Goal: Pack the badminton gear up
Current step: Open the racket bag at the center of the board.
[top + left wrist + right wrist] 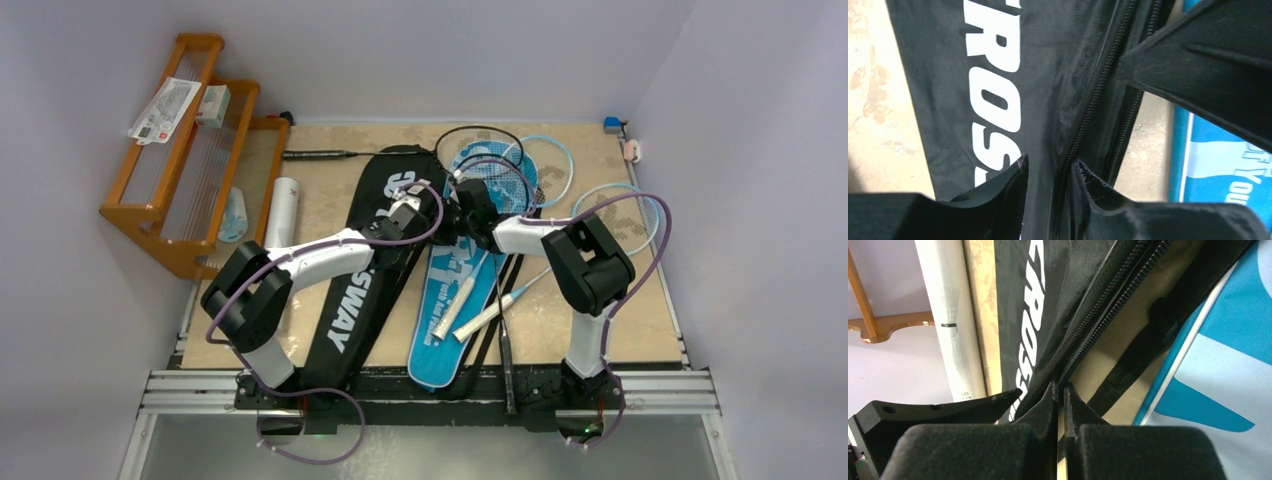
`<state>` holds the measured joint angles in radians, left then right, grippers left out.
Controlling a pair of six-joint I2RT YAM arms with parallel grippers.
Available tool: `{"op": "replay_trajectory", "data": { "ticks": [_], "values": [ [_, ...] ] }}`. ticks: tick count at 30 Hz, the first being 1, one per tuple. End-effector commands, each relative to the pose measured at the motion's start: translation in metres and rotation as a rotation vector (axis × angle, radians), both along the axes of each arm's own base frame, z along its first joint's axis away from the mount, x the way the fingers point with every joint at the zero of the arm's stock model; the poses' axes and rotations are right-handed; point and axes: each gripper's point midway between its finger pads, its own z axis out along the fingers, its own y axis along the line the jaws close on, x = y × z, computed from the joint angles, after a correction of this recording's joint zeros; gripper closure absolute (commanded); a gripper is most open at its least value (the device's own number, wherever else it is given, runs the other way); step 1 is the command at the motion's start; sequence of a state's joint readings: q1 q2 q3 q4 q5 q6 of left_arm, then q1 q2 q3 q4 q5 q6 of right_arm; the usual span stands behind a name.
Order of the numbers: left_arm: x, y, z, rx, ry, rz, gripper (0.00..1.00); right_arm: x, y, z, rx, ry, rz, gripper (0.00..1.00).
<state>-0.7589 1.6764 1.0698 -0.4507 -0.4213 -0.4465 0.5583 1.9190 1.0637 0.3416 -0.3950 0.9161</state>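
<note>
Both grippers (1049, 167) (1059, 390) at black cover (355, 290) (zipper edge (1098, 315))

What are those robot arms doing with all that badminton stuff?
Two robot arms are working on the black cover. The right gripper is shut, pinching its zipper edge, and the left gripper is open around the same edge. The rackets lie outside it, some on the blue cover, not packed yet.

We take this for a robotics lab cell: plain white walls (420, 50) close in a single counter (645, 318), an aluminium rail frame (680, 392) edges its near side, and a left arm (300, 262) and a right arm (590, 265), trailing purple cables (667, 228), are bolted there.
</note>
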Motion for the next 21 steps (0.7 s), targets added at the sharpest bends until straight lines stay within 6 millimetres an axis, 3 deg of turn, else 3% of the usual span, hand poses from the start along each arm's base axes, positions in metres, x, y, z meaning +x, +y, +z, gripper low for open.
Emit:
{"op": "replay_trajectory", "data": {
  "ticks": [1, 9, 11, 13, 17, 21],
  "values": [
    [0.003, 0.020, 0.008, 0.121, -0.030, 0.063, 0.74, -0.004, -0.003, 0.016, 0.001, -0.022, 0.010, 1.00],
    [0.006, 0.040, 0.024, 0.226, -0.078, 0.134, 0.98, 0.007, -0.025, 0.012, -0.032, -0.005, -0.025, 1.00],
    [0.006, 0.042, 0.029, 0.230, -0.085, 0.146, 1.00, 0.010, -0.030, 0.009, -0.044, 0.005, -0.026, 1.00],
    [0.005, 0.032, 0.031, 0.172, -0.077, 0.127, 1.00, 0.012, -0.035, 0.009, -0.049, 0.008, -0.022, 0.98],
    [0.009, -0.006, 0.042, -0.048, -0.077, 0.029, 1.00, 0.006, -0.043, 0.017, -0.063, -0.019, -0.011, 0.73],
    [0.018, -0.032, 0.043, -0.206, -0.045, -0.037, 1.00, -0.008, -0.060, 0.030, -0.117, -0.052, 0.005, 0.68]
  ]
}}
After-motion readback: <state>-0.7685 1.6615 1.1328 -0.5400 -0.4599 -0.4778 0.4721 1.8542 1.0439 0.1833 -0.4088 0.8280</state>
